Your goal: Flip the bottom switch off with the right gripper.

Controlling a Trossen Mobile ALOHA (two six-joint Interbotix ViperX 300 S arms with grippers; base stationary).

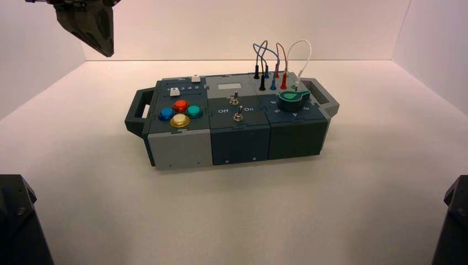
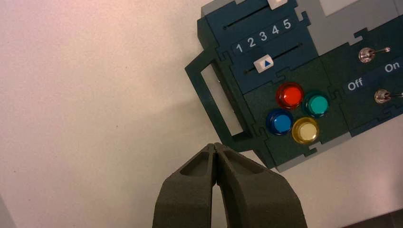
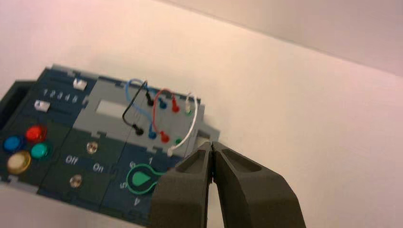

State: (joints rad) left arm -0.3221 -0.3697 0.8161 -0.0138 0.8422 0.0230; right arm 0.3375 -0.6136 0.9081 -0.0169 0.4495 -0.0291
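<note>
Hovering above and well apart from the box [image 1: 182, 149], with jaws pressed together and holding nothing: right gripper [image 3: 212, 146], seen only in its own wrist view, presumably closed to offer a single narrow tip for nudging the bottom switch [image 1: 238, 116]. Located in the middle panel on the row nearer the front edge, below the second toggle [image 1: 234, 99] and between the "Off" and "On" labels, lever leaning toward "On". Nearby: coloured buttons [image 1: 180, 112], green knob [image 1: 292, 99], looped wires [image 1: 276, 61]; left gripper [image 2: 215, 148] likewise closed, raised over the worktop [image 1: 331, 193] beside the box handle [image 2: 216, 102], clear of the approach.
</note>
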